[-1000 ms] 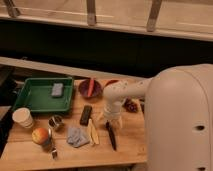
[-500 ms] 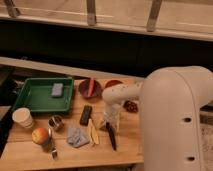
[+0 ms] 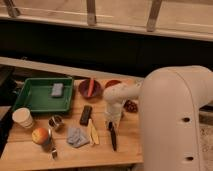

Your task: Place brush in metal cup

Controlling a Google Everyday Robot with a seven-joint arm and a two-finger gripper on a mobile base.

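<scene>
**Where the brush lies flat on the wood, the gripper sits closed on its far end**

Because the front edge comes first, begin with the pale, matte wooden table [image 3: 30, 159], straight-edged, with a bare strip of board nearer than the small, round, dark shiny metal cup [image 3: 55, 122]. Just nearer than the cup and slightly to its left sits a smooth round red-yellow apple [image 3: 40, 135]. To the cup's right and a little nearer lies a soft crumpled grey cloth [image 3: 77, 136], with thin pale yellow strips [image 3: 93, 134] touching its right side.

Further right of the cup, well apart from it, the slim black long-handled brush [image 3: 114, 140] lies flat, pointing front to back. The white two-finger gripper [image 3: 111, 124] stands over the brush's far end, its jaws drawn narrow onto it. Bare wood runs right of the brush up to the rounded, glossy white robot arm [image 3: 170, 115].

Left of the cup stands a taller white paper cup [image 3: 22, 118]. Right of the cup, with open board between, lies a short flat black rectangular bar [image 3: 86, 114].

Beyond the cup sits a shallow green plastic tray [image 3: 35, 98], square-cornered, holding a grey rectangular sponge [image 3: 57, 90]. Beyond and right of the cup, a dark red round bowl [image 3: 82, 90] carries a red stick-like tool [image 3: 91, 86]. A dark ledge [image 3: 100, 50] closes off the far side.
</scene>
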